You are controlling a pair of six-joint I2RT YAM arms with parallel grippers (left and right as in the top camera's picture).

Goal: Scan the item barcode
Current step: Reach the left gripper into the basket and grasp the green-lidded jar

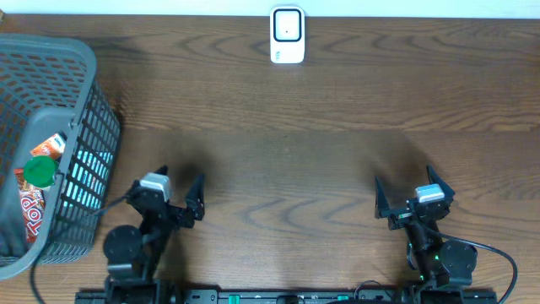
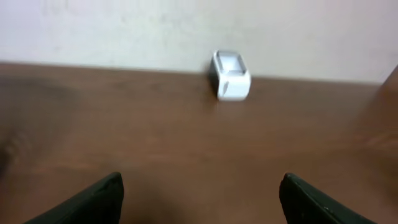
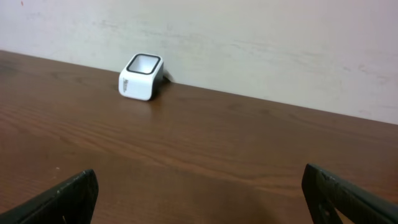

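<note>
basket (image 1: 84,59) w/ items (image 1: 32,203) just left of left gripper (image 1: 180,179), overhead only | left gripper: jaws apart, empty | scanner (image 1: 287,35) well ahead, between both grippers; wrist cams show it, table and wall (image 3: 280,37) | right gripper (image 1: 405,181): jaws apart, empty

Light came soft and even from above. The overhead view was bright and sharp, with two faint dark patches of shadow on the near half of the table (image 1: 337,101). My left wrist view was dimmer and blurred all over, the scanner (image 2: 231,76) smeared at its edges. My right wrist view was crisper, though my fingertips (image 3: 68,196) showed as dark, soft-edged shapes in the bottom corners.
</note>
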